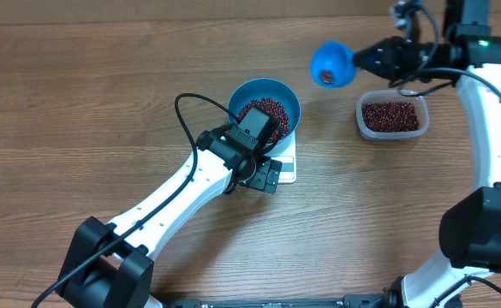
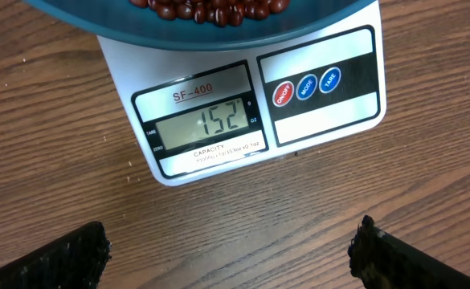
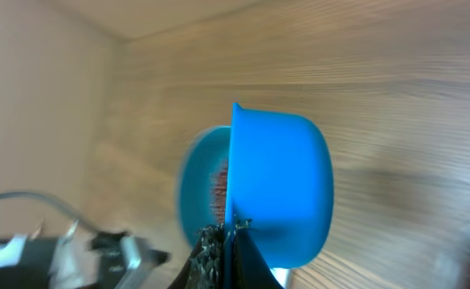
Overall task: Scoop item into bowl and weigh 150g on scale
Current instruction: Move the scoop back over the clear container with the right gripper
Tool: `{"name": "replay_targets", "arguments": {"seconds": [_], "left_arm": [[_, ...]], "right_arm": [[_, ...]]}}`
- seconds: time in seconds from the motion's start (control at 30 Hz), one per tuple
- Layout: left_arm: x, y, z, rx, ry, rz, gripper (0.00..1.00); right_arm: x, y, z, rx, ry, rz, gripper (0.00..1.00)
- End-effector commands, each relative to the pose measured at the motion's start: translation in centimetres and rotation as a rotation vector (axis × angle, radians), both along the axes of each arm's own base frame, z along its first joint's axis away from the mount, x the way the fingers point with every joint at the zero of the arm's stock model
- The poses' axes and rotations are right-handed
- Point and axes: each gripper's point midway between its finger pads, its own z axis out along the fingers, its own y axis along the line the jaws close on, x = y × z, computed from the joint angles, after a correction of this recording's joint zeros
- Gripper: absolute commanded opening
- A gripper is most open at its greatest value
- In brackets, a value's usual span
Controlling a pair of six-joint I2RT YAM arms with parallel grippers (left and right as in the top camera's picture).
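wood-grain table [image 1: 79, 103] throughout.

overhead: blue bowl [image 1: 291, 96] sits on the white scale [image 1: 288, 168], with a heap of red-brown beans [image 1: 270, 109] inside it. left gripper [image 1: 265, 177] hangs at the scale's front edge, jaws spread, holding nothing. cannot tell whether it touches the scale. right gripper [image 1: 368, 58] is clamped on the handle of a blue scoop [image 1: 331, 63], which sits between the bowl and the clear tub [image 1: 360, 120]. a few beans lie in the scoop, many more in the tub.

left wrist: display [image 2: 218, 120] reads 152, unit mark too small to read. bowl rim overhangs the scale at the top of the frame. fingertips [image 2: 66, 257] stand wide apart over bare wood, short of the scale.

right wrist: blurred. scoop [image 3: 283, 193] looks tipped on its side, bowl [image 3: 196, 189] beyond it, fingers [image 3: 214, 253] pinched shut on the handle.

risks (judgement): the reading sits just above target, so any beans falling from the scoop into the bowl push it further over. the scoop is over bare table, so stray beans could scatter. a nudge from the left arm on the scale would falsify the reading.

count: bowl 1, scale 1, scoop 1, tub 1, arms 2, buttons [image 2: 306, 87] 3. beans uncountable, in three places.
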Motion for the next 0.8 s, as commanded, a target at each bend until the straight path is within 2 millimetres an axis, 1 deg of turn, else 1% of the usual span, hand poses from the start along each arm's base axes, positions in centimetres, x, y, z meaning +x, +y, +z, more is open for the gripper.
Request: {"name": "replay_targets", "arguments": {"seconds": [0.0, 0.07, 0.13, 0.2, 0.3, 0.4, 0.5, 0.63, 0.77], "left_arm": [[-0.1, 0.2, 0.4, -0.001, -0.014, 0.008, 1.0], [-0.1, 0.2, 0.4, -0.001, -0.014, 0.008, 1.0], [-0.1, 0.2, 0.4, -0.001, -0.014, 0.008, 1.0], [-0.1, 0.2, 0.4, -0.001, -0.014, 0.008, 0.99], [-0.1, 0.2, 0.4, -0.001, -0.014, 0.008, 1.0], [-0.1, 0.2, 0.4, -0.001, -0.014, 0.008, 1.0], [-0.1, 0.2, 0.4, -0.001, -0.014, 0.008, 1.0], [-0.1, 0.2, 0.4, -0.001, -0.014, 0.008, 0.99], [-0.1, 0.2, 0.4, -0.001, -0.014, 0.008, 1.0]], "right_arm": [[0.6, -4.9, -1.6, -0.196, 0.043, -0.159, 0.04], [0.2, -7.9, -3.4, -0.338, 0.102, -0.246, 0.04], [-0.4, -10.0, -4.8, -0.451, 0.15, -0.304, 0.04], [-0.8, -11.0, -5.6, -0.51, 0.177, -0.329, 0.04], [-1.3, -11.7, -6.8, -0.568, 0.208, -0.343, 0.04], [-1.9, -13.0, -8.2, -0.682, 0.243, -0.373, 0.04], [-2.3, -13.6, -8.9, -0.757, 0.259, -0.384, 0.04], [-2.3, -13.9, -8.8, -0.849, 0.252, -0.396, 0.04], [-2.0, -13.8, -8.0, -0.973, 0.221, -0.406, 0.04]]}}
